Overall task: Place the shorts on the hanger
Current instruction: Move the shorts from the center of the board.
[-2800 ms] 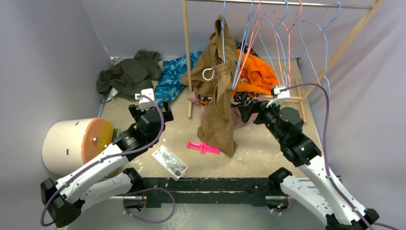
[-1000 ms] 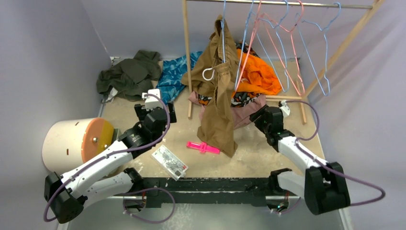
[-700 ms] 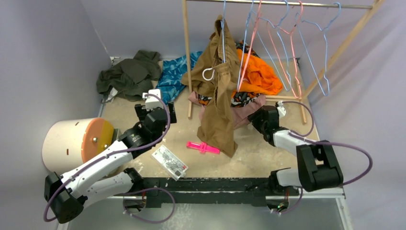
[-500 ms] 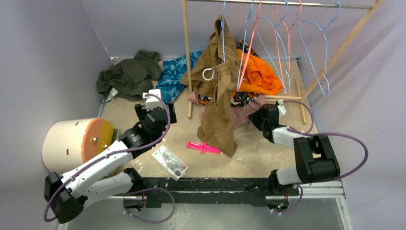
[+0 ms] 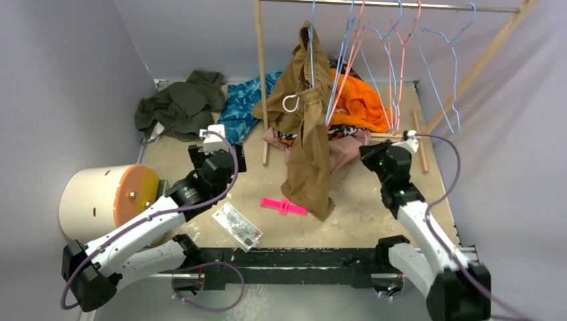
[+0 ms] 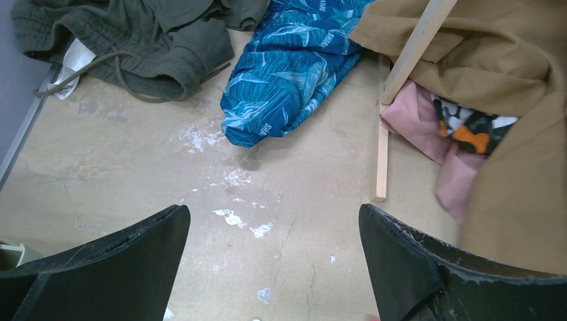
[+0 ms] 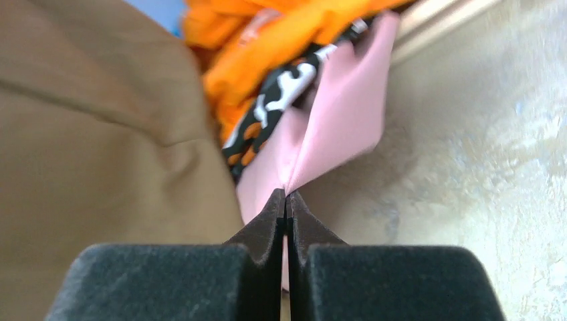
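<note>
The right gripper (image 7: 286, 198) is pressed shut on a fold of the shorts (image 7: 337, 130). The pink cloth comes out of the closed tips and runs up and away from them. The rest of the shorts lies just ahead of this gripper, at the foot of a clothes heap and under a black-and-white patterned cloth (image 7: 281, 90). An orange garment (image 7: 267, 57) sits beyond that. To the gripper's left hang the tan shorts (image 7: 100, 134) — close beside its fingers. Bare table (image 7: 481, 154) lies to its right.

The hanger (image 5: 455, 73), blue and empty, hangs on the rail (image 5: 401, 5) above the right gripper and off to its right, well apart from the shorts.

The left gripper (image 6: 273, 212) has its jaws wide apart with nothing between them, only tabletop below. Ahead of it lies a blue leaf-print cloth (image 6: 294, 67), and ahead to its left a green garment (image 6: 147, 33). To its right stands a wooden post (image 6: 414, 47) — past it, a corner of the shorts shows beneath the tan shorts.
</note>
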